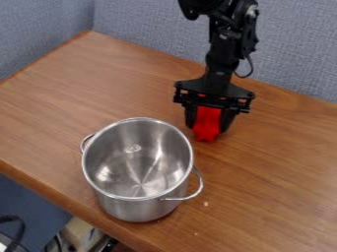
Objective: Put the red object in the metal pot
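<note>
The red object (pixel 211 122) sits on the wooden table (pixel 79 89), toward the right side and near the back edge, with its lower end resting on the tabletop. Only part of it shows; the upper portion is hidden behind my gripper (pixel 212 111).

My gripper points straight down over the red object. The two dark fingers stand on either side of the block, one to its left, one to its right, close against its sides. From this single view I cannot tell for certain whether the fingers press on the block or merely bracket it, so grip state: undetermined. The block is not lifted; it looks to be touching the table.

The metal pot (pixel 136 168) stands upright on the table in front of and to the left of the red object, near but apart from it. Interior is bare shiny metal, nothing inside. One small side handle shows at its lower right rim; another is just visible at the left rim.

My arm (pixel 232 39) rises from the gripper toward the top of the view, black, against a grey-blue wall (pixel 39 25). The table's front edge runs diagonally at lower left.
</note>
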Motion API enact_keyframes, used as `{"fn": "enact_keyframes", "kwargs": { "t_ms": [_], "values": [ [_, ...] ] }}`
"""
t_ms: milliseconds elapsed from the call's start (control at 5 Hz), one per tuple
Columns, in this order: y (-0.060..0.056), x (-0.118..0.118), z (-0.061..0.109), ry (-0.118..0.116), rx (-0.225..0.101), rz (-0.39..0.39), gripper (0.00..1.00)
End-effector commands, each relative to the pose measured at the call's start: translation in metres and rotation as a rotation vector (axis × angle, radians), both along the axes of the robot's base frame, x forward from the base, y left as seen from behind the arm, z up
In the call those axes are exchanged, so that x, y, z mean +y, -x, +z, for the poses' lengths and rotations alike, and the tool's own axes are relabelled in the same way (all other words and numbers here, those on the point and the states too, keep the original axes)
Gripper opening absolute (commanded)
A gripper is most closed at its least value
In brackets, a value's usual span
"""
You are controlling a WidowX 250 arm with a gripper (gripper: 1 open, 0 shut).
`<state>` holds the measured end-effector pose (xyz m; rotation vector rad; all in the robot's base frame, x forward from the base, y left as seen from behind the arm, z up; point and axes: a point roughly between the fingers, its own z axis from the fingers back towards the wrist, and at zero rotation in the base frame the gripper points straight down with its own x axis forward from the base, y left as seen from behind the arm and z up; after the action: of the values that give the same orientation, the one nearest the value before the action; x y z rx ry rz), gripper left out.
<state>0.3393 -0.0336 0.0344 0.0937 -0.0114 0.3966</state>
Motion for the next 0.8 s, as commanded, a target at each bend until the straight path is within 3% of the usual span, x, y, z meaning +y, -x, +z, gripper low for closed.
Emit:
{"fn": "enact_keyframes", "kwargs": {
  "t_ms": [0,600],
  "values": [
    [-0.0038,0.0070,0.0201,-0.003,-0.053,0.010,0.00],
    [-0.0015,0.0090,0.0240,0.000,-0.052,0.010,0.00]
  ]
}}
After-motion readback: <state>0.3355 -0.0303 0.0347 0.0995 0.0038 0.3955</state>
